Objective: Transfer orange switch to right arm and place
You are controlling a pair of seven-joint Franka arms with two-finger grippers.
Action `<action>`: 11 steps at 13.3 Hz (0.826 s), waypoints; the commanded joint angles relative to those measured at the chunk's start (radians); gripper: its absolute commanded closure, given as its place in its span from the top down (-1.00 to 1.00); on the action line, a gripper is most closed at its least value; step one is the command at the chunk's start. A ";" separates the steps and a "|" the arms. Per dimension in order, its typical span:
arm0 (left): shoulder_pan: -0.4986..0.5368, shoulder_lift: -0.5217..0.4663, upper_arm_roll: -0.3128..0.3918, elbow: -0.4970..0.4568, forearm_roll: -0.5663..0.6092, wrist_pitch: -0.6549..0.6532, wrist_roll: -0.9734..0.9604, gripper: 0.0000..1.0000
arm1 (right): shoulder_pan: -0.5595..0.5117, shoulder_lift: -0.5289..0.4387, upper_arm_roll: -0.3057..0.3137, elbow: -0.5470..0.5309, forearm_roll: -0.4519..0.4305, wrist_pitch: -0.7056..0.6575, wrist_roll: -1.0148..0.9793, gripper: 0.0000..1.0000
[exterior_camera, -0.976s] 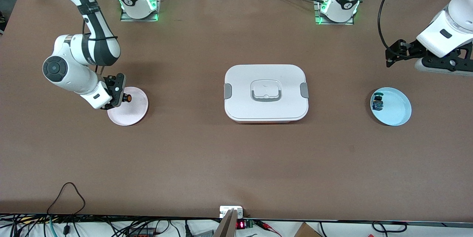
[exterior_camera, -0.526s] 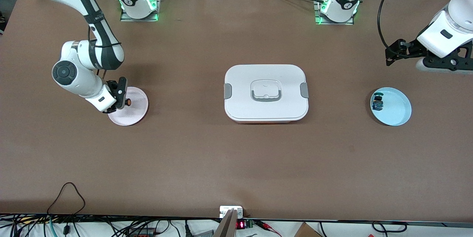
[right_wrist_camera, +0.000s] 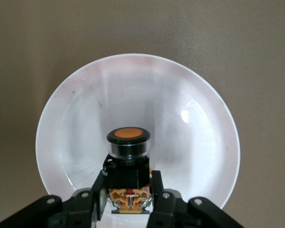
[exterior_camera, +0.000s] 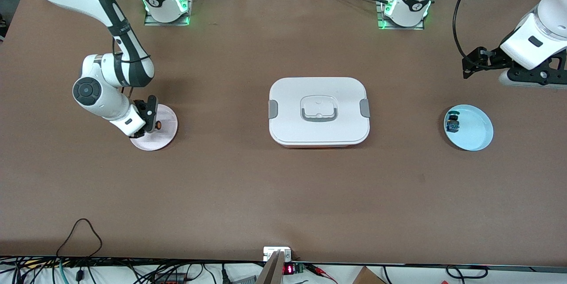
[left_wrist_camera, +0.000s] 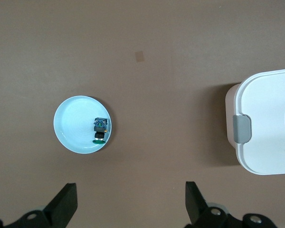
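1. on the brown table [exterior_camera: 248, 186] there's a white lidded box [exterior_camera: 319, 111] in the middle, with a grey clip at each end and a handle on the lid. a pink plate [exterior_camera: 163, 135] sits toward the right arm's end and a light blue plate [exterior_camera: 476, 131] toward the left arm's end.
2. along the edge nearest the front camera there's a tangle of cables [exterior_camera: 79, 231] and a small gadget with a red display [exterior_camera: 289, 269]. both arm bases glow green at the top of that view.
3. the right gripper [exterior_camera: 150, 122] is low over the pink plate, fingers pinched on the black body of the orange switch [exterior_camera: 158, 124]. the orange cap points out over the plate.
4. the right wrist view is way better here: the orange switch [right_wrist_camera: 128, 156] sits between the fingers [right_wrist_camera: 99, 192], over the inside of the pink plate [right_wrist_camera: 85, 109]. can't tell if it's touching the plate.
5. the left gripper [exterior_camera: 474, 62] waits over bare table, near the light blue plate, fingers spread wide apart.
6. the left wrist view shows what the front view barely does: a second small switch with a green cap [left_wrist_camera: 100, 130] lying on its side in the light blue plate [left_wrist_camera: 73, 118], plus one end of the white box [left_wrist_camera: 266, 123] and both spread fingers [left_wrist_camera: 64, 204].
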 commanded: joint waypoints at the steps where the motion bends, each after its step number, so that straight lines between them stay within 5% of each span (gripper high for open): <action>1: -0.009 -0.001 0.012 0.003 -0.022 -0.009 -0.002 1.00 | 0.002 -0.030 0.001 -0.010 -0.011 -0.011 0.009 1.00; 6: -0.009 -0.001 0.012 0.003 -0.022 -0.009 -0.002 1.00 | 0.000 -0.105 -0.001 0.023 0.001 -0.075 0.006 1.00; 11: -0.009 -0.001 0.012 0.003 -0.022 -0.009 -0.002 1.00 | 0.007 -0.137 0.002 0.274 0.008 -0.383 0.095 1.00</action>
